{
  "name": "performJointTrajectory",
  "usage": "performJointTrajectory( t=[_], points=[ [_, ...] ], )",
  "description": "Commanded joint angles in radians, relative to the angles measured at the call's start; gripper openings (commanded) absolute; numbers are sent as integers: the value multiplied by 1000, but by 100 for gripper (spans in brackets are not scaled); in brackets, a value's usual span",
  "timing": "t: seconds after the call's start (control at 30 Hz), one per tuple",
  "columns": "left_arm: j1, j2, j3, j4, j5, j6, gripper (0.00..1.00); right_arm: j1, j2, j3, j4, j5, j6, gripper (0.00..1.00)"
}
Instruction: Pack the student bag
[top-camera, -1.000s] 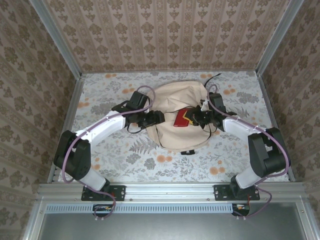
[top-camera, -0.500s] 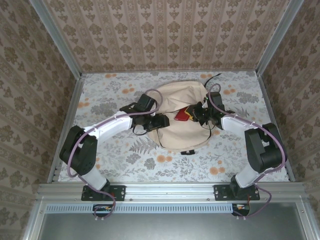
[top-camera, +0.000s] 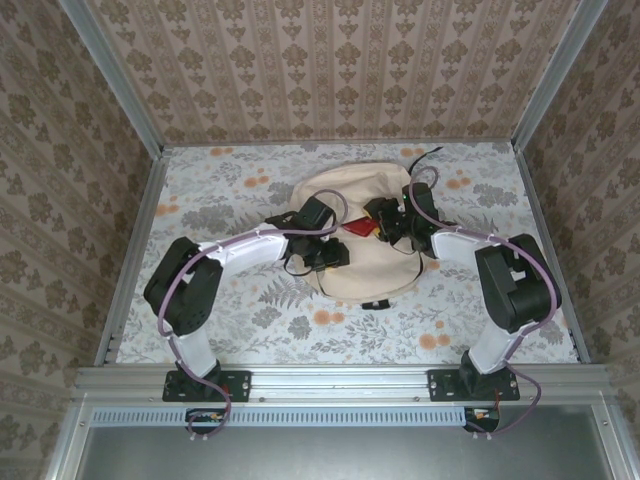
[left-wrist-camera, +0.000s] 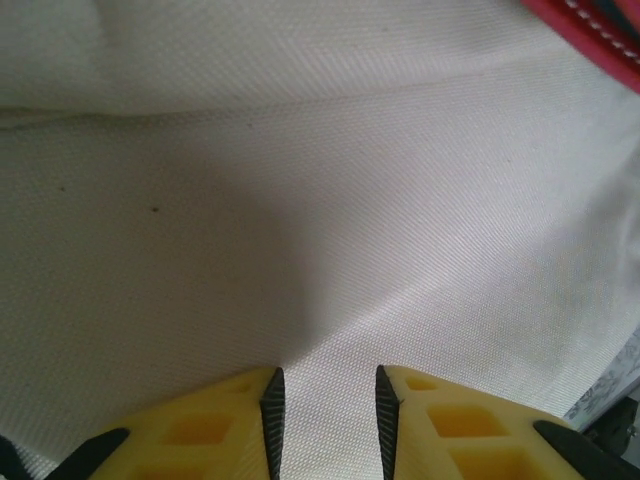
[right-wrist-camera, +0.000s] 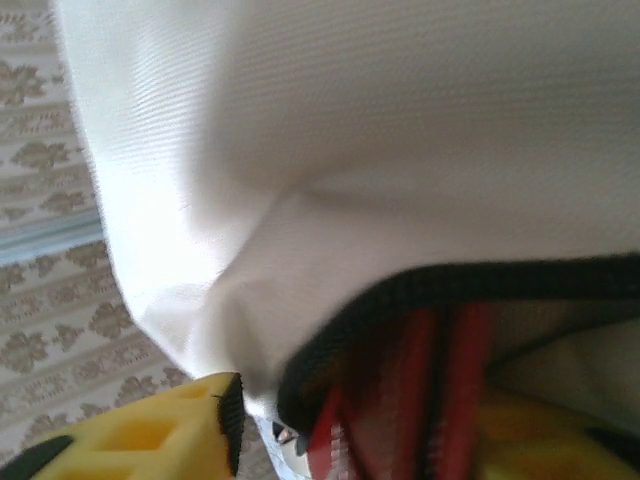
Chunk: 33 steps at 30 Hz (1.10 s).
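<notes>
Backpack of beige soft fabric (top-camera: 352, 190) lies at table-centre on the floral-patterned tabletop (top-camera: 225, 195). Left gripper (left-wrist-camera: 328, 388) presses on its cloth, jaws narrowly parted; a pinch cannot be confirmed. Right gripper (right-wrist-camera: 380, 405) is released, jaws spread astride the dark-edged opening and a red flat item (right-wrist-camera: 445, 370).

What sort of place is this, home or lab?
Probably a staged robot test cell, not a home: wallpapered panels set in an aluminium frame, a floral-covered table, and a left arm and right arm bolted to a base rail.
</notes>
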Motion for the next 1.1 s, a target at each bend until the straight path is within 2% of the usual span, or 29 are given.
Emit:
performJointTrajectory(
  t=[0.0,0.17,0.27,0.47,0.77,1.07],
  points=[
    [-1,1,10,-3,3,-2,30,2,-78,-20,-131,20,-39,58],
    [3,-3,4,-14,-14,11,30,2,-199,-71,-301,19,-113,61],
    [3,-2,-2,-1,-11,10,30,2,-234,-117,-319,9,-120,59],
    [5,6,4,-12,-7,18,28,10,-203,-127,-275,-19,-107,42],
    [5,4,5,-15,-5,18,28,18,-134,-85,-196,-26,-74,24],
    [3,6,-7,-11,-1,11,26,29,-87,-63,-51,10,7,19]
  ],
)
